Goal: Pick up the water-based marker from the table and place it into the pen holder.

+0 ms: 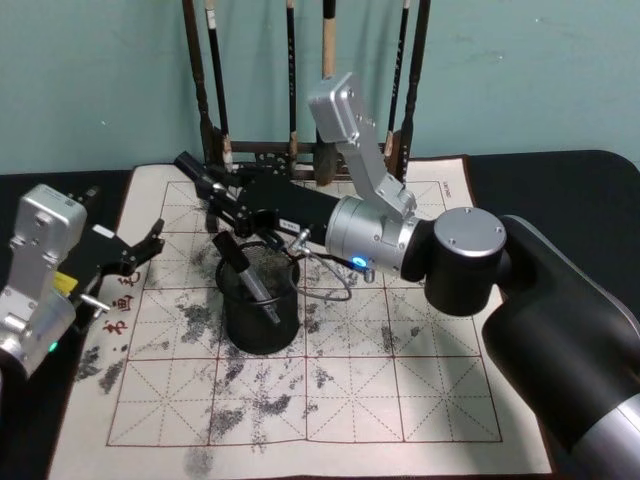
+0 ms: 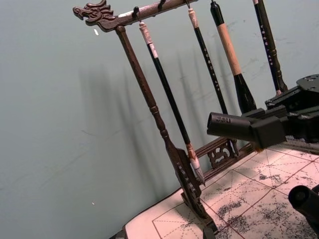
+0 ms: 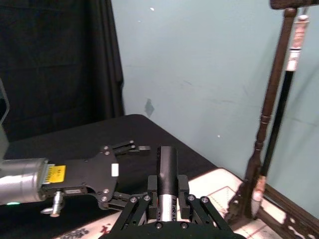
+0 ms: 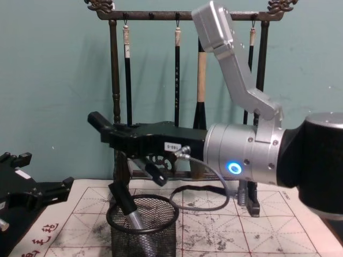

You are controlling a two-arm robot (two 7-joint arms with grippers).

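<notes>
One marker point(image 1: 245, 272) leans tilted inside the holder point(image 1: 260, 325), tip down against the mesh, but another is still held. Just above, the right gripper point(image 1: 222, 208) hovers over the rim with fingers closed on a second marker, while the left gripper point(image 1: 135, 255) sits open beside the mat point(image 1: 420, 400), idle; the brush rack point(image 4: 182, 16) stands behind.

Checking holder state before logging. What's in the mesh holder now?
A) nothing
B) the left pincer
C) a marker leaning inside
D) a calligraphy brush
C: a marker leans inside the holder, cap up, with the right pincer above it. The left pincer sits idle at the mat's left edge.
</notes>
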